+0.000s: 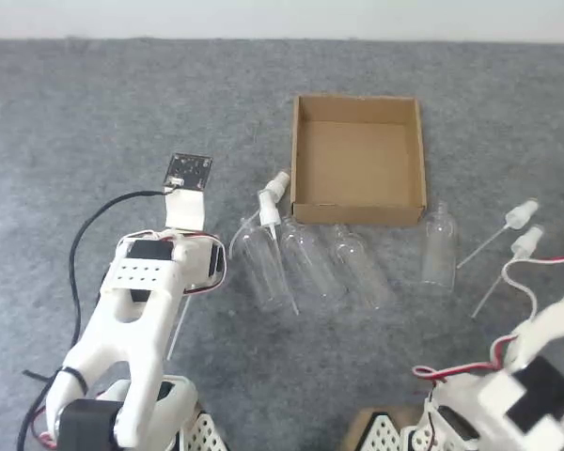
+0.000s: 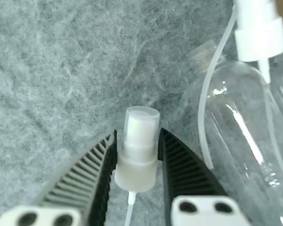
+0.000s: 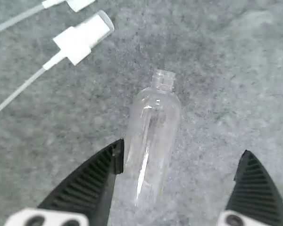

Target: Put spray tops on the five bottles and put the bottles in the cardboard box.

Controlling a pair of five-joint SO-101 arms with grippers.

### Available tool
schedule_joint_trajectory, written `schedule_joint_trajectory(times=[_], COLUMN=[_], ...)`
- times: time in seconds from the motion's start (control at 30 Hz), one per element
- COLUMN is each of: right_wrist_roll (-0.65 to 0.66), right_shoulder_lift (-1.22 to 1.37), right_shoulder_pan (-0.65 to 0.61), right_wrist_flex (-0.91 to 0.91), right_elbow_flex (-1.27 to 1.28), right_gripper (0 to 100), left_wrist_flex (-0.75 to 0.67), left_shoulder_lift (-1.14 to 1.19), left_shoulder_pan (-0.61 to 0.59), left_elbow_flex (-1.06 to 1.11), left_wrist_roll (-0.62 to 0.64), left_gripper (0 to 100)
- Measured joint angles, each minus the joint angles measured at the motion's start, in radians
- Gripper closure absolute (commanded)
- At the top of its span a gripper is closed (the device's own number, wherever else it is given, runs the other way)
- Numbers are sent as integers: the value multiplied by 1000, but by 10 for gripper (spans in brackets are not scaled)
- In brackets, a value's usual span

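Left gripper clamps white plastic spray top. Right gripper, jaws spread, above clear plastic bottle toward grey felt table's right edge.

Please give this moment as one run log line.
left gripper: shut on spray top | right gripper: open above a lying bottle | cardboard box: no bottles inside

Grey carpet, brown cardboard box, clear bottles, white spray tops
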Motion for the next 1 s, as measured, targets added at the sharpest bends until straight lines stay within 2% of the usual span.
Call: schedule_joint_trajectory(times=[0.27,0.83,0.9,1.0], right_wrist_roll=[-81,-92,-92,-91], right_shoulder_lift=[213,388,410,446], right_shoulder_pan=[0,-20,-20,-20], right_wrist_flex=[75,52,46,44], right_elbow_flex=[-203,-221,-221,-221], right_gripper=[665,667,686,779], left_wrist_flex=[0,-3,-3,-3], left_shoulder_lift=[0,0,0,0], left_shoulder_pan=[0,0,0,0], left_elbow_flex=[0,9,9,9], left_wrist_roll=[0,0,0,0], left_gripper=[873,873,873,873])
